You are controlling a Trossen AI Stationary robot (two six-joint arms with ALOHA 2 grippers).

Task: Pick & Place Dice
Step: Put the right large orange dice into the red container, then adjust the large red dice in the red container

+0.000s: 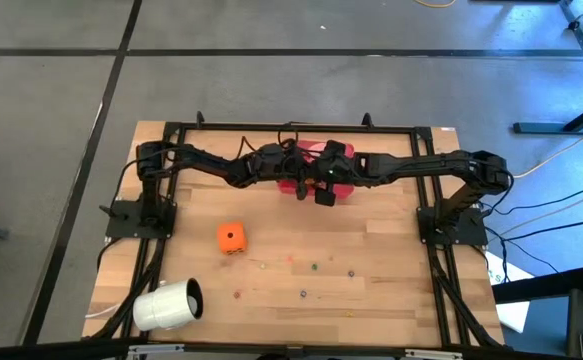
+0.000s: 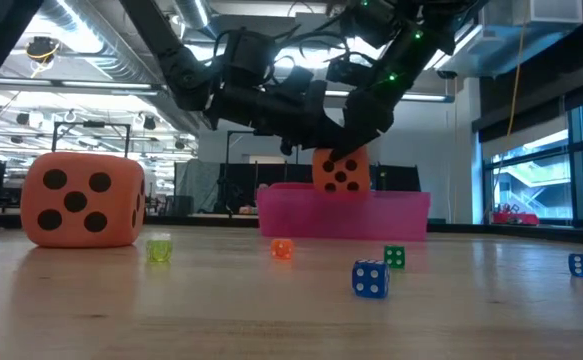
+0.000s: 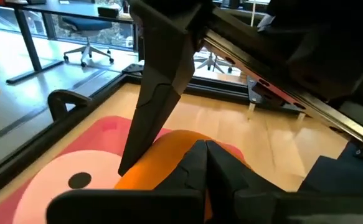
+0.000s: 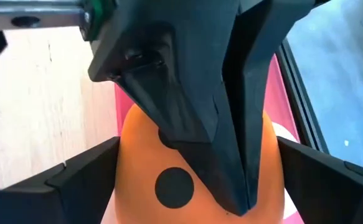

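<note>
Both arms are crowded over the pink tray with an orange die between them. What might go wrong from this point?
1. The right gripper stands wide around the orange die above the tray; it could bounce out when dropped.
2. The shut left gripper crowds the same spot, so the arms may collide.
3. The other orange die and small dice lie nearby and could get knocked.

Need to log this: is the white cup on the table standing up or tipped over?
Tipped over. In the high view the white cup lies on its side at the near left of the table, its open mouth facing sideways.
</note>
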